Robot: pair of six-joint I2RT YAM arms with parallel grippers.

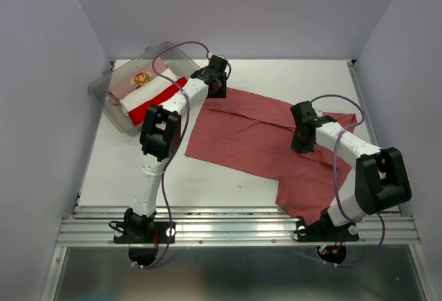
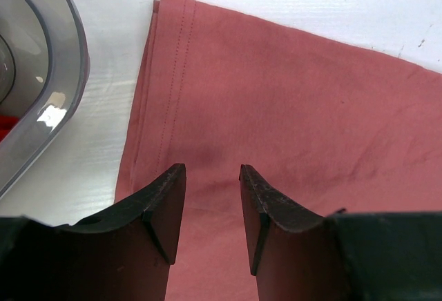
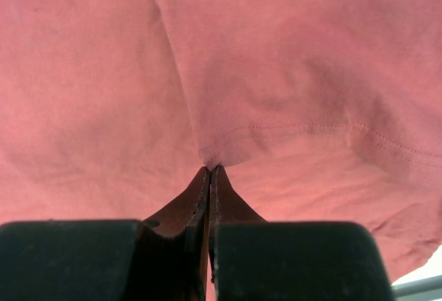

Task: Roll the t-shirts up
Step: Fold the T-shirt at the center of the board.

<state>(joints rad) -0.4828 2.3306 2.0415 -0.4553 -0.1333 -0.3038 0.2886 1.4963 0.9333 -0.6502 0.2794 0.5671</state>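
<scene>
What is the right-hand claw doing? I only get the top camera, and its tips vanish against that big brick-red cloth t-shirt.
Observer: The right wrist view shows the right gripper shut, pinching a stitched corner of the large brick-red cloth t-shirt.
Operator: And the other claw?
Observer: The left wrist view shows the left gripper open, jaws apart over the shirt's stitched edge.
Operator: Is it near that see-through box?
Observer: Beside it; the clear plastic tub sits to its left, bare white table between tub and shirt.
</scene>
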